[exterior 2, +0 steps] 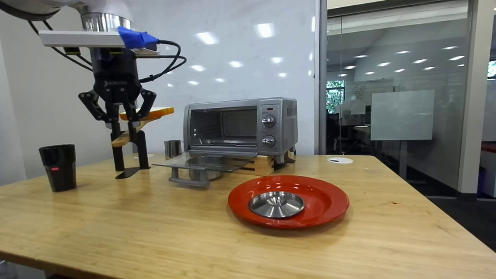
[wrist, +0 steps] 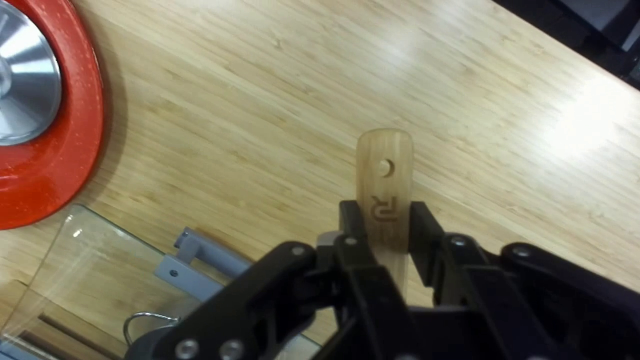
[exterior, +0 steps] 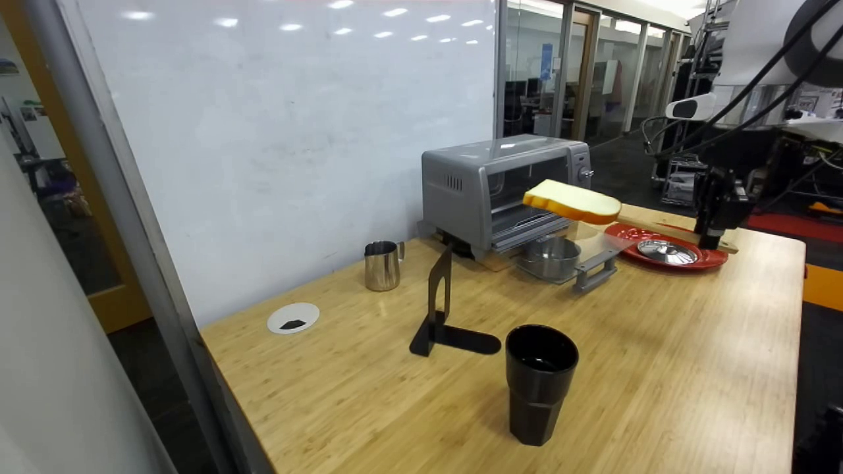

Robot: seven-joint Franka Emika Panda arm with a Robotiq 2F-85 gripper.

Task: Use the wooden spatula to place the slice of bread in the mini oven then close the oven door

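The bread (exterior: 571,199) is pale yellow, spatula (wrist: 384,220) tan, oven (exterior: 469,197) grey, and plate (exterior 2: 323,203) red.

A pale wood-grained table (exterior: 665,368) stands right up by a tall, glossy whiteboard (exterior: 283,145), and I catch rows of bright light reflections (exterior 2: 264,30) scattered across its upper part. Beyond, glass partitions (exterior 2: 410,54) run off into the distance; through them I make out a pale board (exterior 2: 402,115) on a post (exterior 2: 403,159) and a window (exterior 2: 335,88) with greenery (exterior 2: 334,101). The floor (exterior: 619,168) is dark, with a red strip (exterior: 800,226) and an orange patch (exterior: 823,288) near the table. Past the whiteboard's edge rises a yellow-brown frame (exterior: 115,306).
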